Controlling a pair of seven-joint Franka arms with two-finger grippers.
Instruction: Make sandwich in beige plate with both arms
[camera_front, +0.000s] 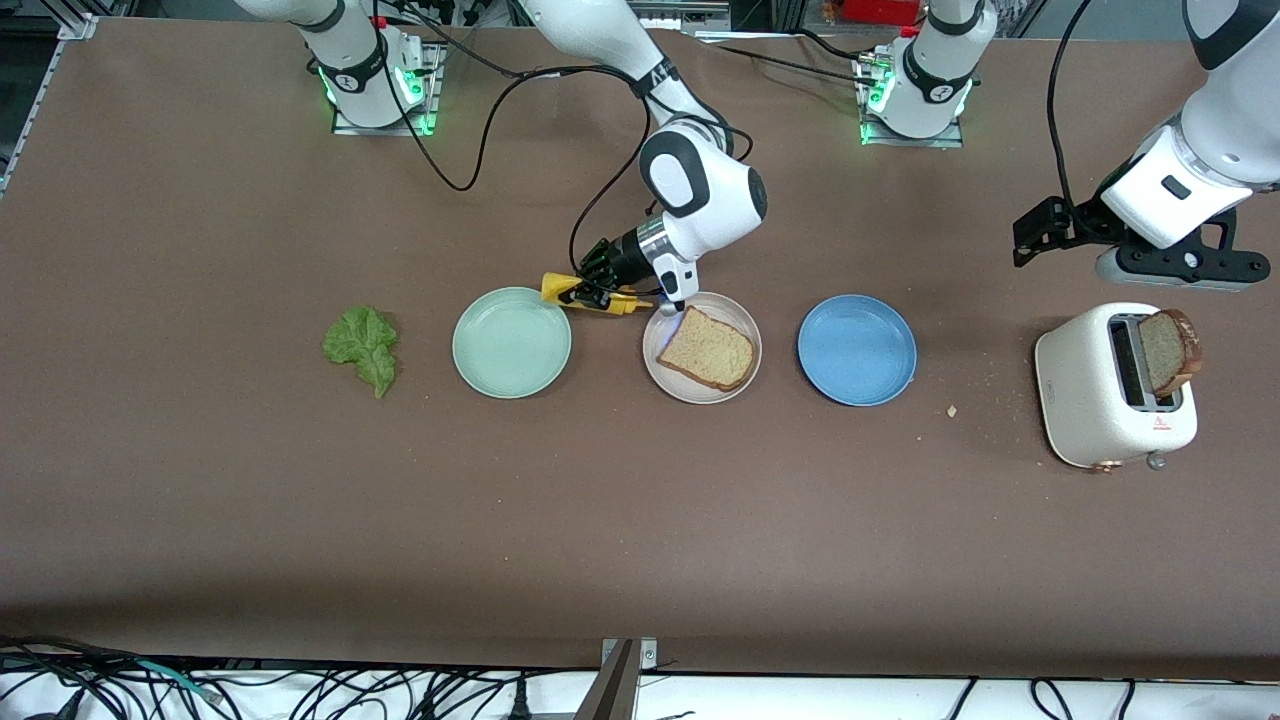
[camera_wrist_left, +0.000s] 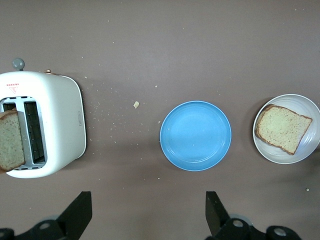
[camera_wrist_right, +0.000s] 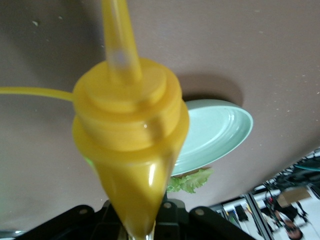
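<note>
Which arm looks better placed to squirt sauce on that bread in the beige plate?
The right: its hand already grips the yellow squeeze bottle beside the beige plate holding the bread slice. The left hand hangs open high over bare table.

Bright, even overhead light; soft shadows; yellow bottle (camera_wrist_right: 131, 150) blurred close up with glare.

The red mark on the toaster (camera_front: 1115, 395) is unreadable.
</note>
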